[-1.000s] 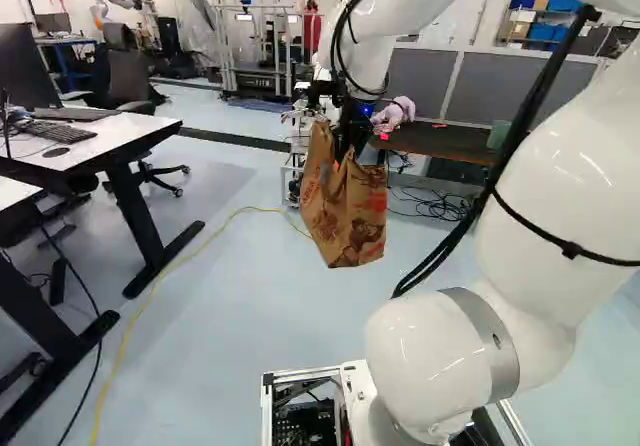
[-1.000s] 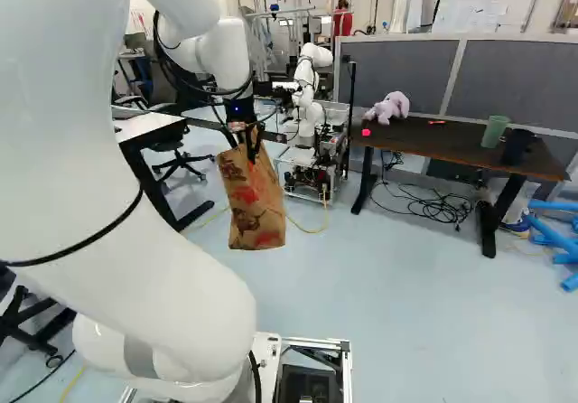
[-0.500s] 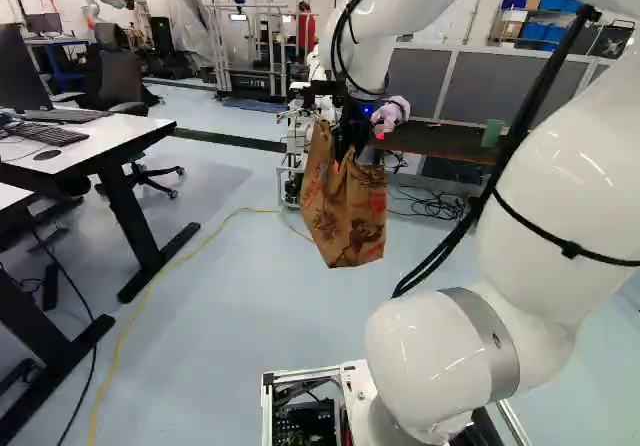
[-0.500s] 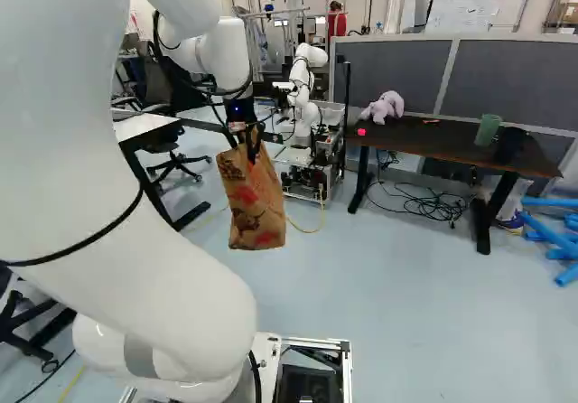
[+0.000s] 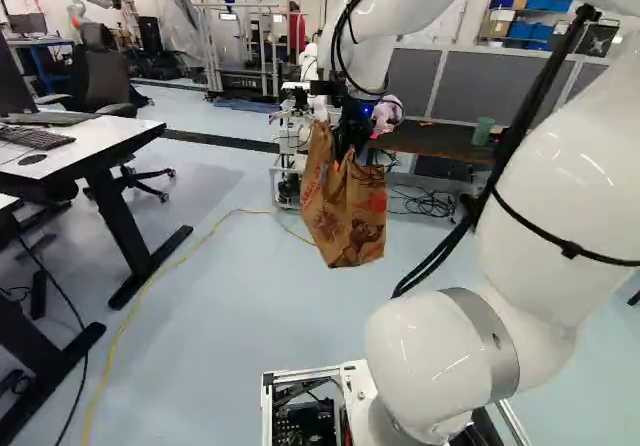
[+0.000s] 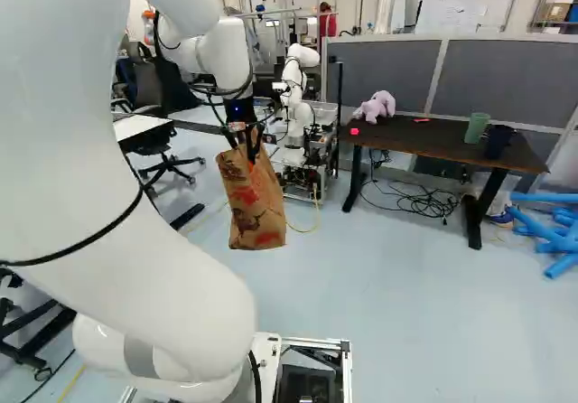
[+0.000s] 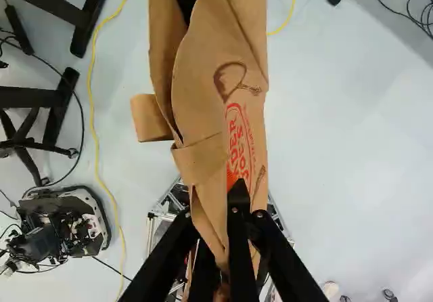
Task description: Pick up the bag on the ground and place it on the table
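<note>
Right base view's got the hand (image 6: 252, 156) pinching the paper bag (image 6: 256, 209), which dangles under it, dark desk (image 6: 433, 141) well beyond.

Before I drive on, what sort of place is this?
Probably a robotics lab: another robot stands ahead, an orange-and-white arm shows farther back, and a keyboard lies on the white desk.

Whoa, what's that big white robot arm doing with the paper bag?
The arm is holding the brown paper bag up off the floor with its black gripper. The bag hangs in the air and isn't on a table yet. Ahead is a dark table with a pinkish stuffed toy on it, which may be where the bag is going.
</note>
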### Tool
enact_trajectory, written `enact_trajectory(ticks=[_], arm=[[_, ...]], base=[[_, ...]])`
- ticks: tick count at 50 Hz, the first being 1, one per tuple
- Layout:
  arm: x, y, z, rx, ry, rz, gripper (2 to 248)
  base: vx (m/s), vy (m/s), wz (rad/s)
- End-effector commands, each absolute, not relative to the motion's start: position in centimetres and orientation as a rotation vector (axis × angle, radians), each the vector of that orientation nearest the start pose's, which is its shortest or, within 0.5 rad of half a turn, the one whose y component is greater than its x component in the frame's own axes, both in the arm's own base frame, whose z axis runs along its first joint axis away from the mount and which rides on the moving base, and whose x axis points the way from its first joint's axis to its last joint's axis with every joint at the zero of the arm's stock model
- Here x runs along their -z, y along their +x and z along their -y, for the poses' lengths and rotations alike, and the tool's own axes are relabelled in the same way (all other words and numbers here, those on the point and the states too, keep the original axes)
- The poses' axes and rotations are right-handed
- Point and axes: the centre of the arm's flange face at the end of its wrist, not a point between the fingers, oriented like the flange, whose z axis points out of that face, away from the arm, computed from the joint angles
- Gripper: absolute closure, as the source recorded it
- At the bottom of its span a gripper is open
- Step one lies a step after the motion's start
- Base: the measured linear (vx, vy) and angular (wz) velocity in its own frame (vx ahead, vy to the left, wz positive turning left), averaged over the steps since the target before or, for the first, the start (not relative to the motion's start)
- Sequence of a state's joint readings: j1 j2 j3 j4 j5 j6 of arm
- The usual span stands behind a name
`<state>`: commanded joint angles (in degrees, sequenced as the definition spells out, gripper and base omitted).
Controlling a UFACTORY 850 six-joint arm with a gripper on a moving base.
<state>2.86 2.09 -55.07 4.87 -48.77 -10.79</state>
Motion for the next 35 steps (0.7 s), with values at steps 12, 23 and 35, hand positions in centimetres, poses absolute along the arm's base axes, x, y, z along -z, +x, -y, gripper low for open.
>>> enact_trajectory(ticks=[12, 23, 35], arm=[[-55.99, 43.75, -2.76, 0.232, -3.062, 0.287, 229], [-55.99, 43.75, -2.76, 0.232, -3.062, 0.287, 229], [-55.99, 43.75, -2.76, 0.232, -3.062, 0.287, 229]], base=[[-0.001, -0.027, -0.137], [0.025, -0.047, -0.225], [0.041, -0.046, -0.244]])
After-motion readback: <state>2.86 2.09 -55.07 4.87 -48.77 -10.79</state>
